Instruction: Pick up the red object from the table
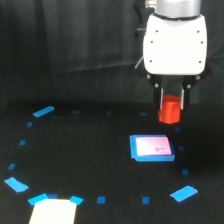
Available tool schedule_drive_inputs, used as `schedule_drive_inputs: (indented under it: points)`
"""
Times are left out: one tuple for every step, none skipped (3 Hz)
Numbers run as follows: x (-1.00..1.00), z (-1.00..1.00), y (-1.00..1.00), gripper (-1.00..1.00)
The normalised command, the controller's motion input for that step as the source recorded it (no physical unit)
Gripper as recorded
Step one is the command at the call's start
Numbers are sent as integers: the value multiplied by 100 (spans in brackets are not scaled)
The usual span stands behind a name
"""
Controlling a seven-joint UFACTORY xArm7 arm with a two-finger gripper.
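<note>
A single exterior view shows a dark scene with a white robot arm reaching down from the top right. At its lower end, the gripper points straight down, and its two dark fingers are closed against the sides of the red object, a small red-orange block with faceted sides. The block hangs below the fingertips and appears to be clear of the table, a flat black surface, though the picture is soft and the gap beneath the block cannot be judged with certainty.

Nearer the camera and slightly to the exterior view's left of the block, a flat blue-edged square with a pale pinkish top lies on the table, apart from the block. Small blue tape marks dot the surface in a loose ring. A pale rectangular shape sits at the near left edge.

The step in hand looks like the lift. To do it well, the fingers should keep even pressure on the block, since only its upper part sits between them and it could slip or twist. The rise should be straight up and smooth, without sideways swing, so the block stays centred and does not drop onto the square below.
</note>
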Motion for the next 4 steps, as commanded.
schedule_drive_inputs:
  points:
    - [-48, 34, -20, -100]
    - [-63, 88, -13, -100]
    - [-58, 100, -2, -100]
    - [-73, 61, -10, -100]
